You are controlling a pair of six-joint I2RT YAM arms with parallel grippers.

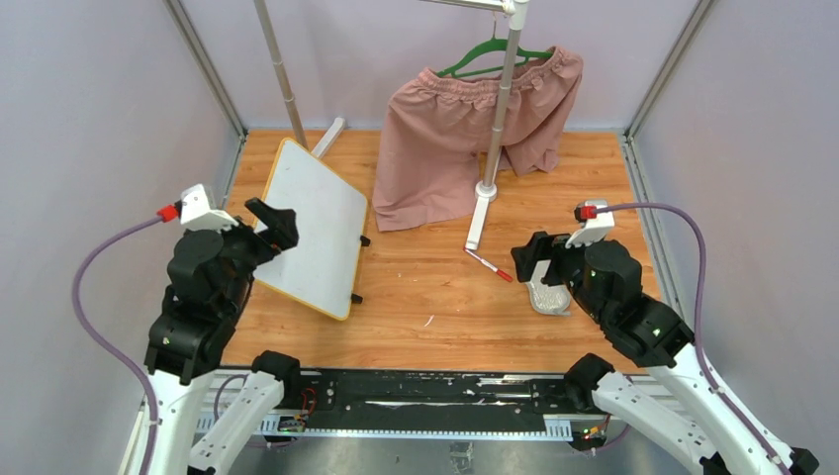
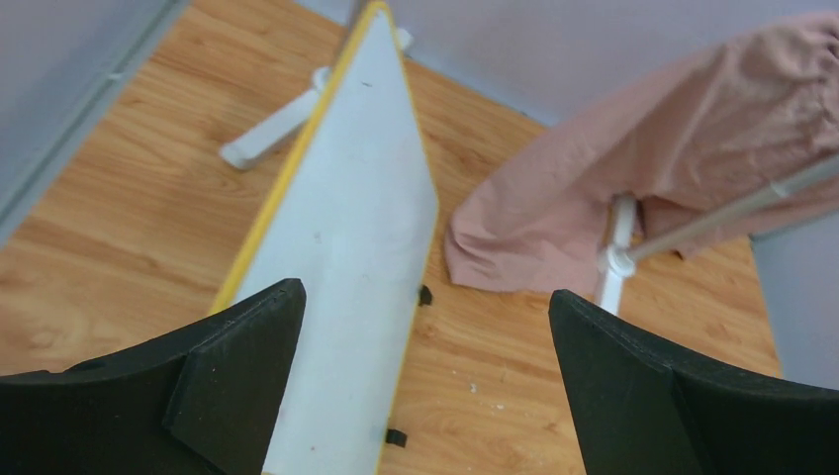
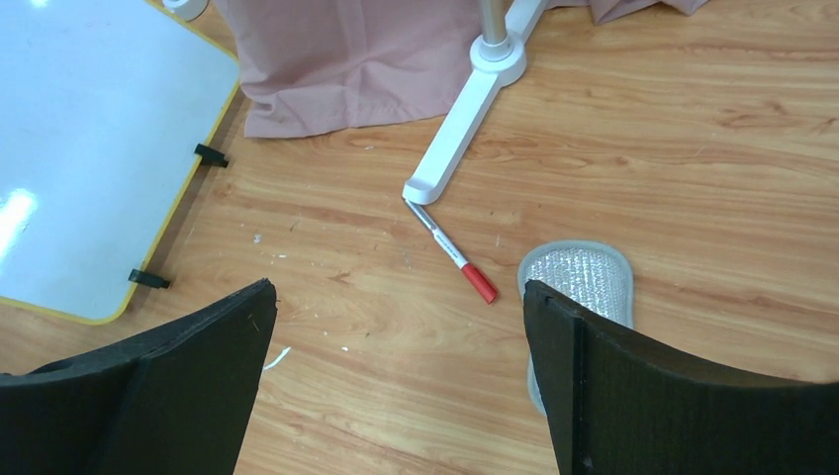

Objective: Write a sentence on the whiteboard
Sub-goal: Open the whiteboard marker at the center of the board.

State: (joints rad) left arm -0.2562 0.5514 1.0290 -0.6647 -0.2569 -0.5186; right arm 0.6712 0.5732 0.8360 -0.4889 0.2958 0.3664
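Note:
The whiteboard, white with a thin yellow frame and small black feet, lies tilted on the left of the wooden table; it also shows in the left wrist view and the right wrist view. Its surface is blank, so the sentence is not in view. A marker with a red cap lies on the table by the rack's foot. My left gripper hangs open over the board's near part. My right gripper is open and empty, just right of the marker.
Pink shorts hang on a green hanger from a white rack, whose foot reaches to the marker. A grey pad lies under my right gripper. A second pole stands behind the board. Walls close in on three sides.

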